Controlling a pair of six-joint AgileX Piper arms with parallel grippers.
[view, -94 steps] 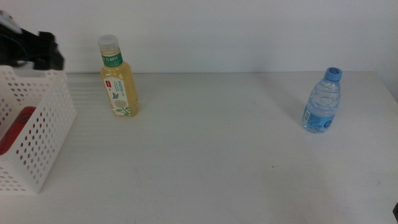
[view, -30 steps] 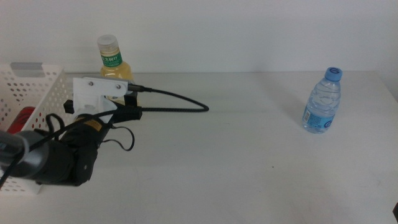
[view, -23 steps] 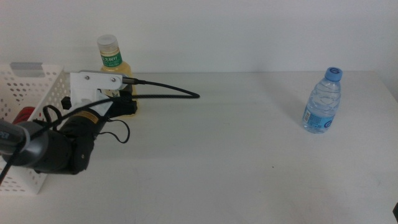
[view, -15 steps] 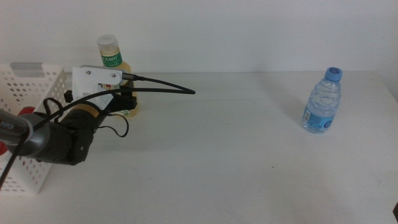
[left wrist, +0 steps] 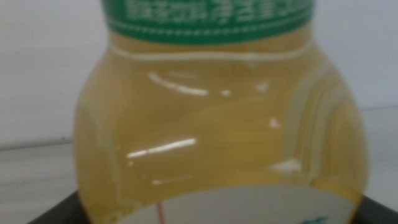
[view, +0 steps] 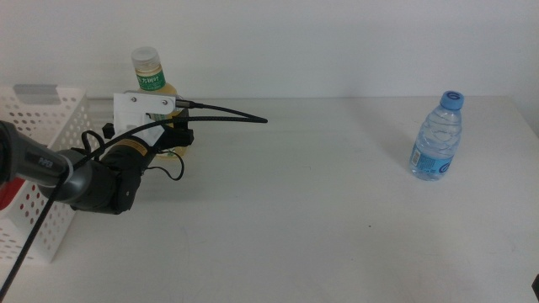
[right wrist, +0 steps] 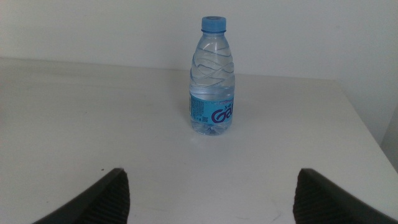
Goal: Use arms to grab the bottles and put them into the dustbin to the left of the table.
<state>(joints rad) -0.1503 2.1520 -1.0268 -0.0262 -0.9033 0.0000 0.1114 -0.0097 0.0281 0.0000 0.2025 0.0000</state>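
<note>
Bottles are the target, and in the middle view the yellow bottle (view: 157, 105) stands upright at the far left of the desk (view: 320, 202), just beside the white dustbin (view: 42, 151). The left claw (view: 173, 139) is pressed up against its lower body; from this view it cannot be told how the jaws stand. A red patch (view: 7, 192) shows behind the dustbin's perforated wall. The clear water bottle (view: 438, 135) stands well apart at the far right.

In the left wrist view the yellow bottle (left wrist: 217, 137) fills the picture, with dark jaw edges only at the lower corners, so the jaws are read as spread around it and not yet closed. The body should be centred between them and the grip taken below the shoulder, firmly, since the plastic looks smooth; it should then be lifted straight before being swung over the rim.

In the right wrist view the right claw (right wrist: 208, 199) waits, jaws wide, facing the water bottle (right wrist: 211, 78).
</note>
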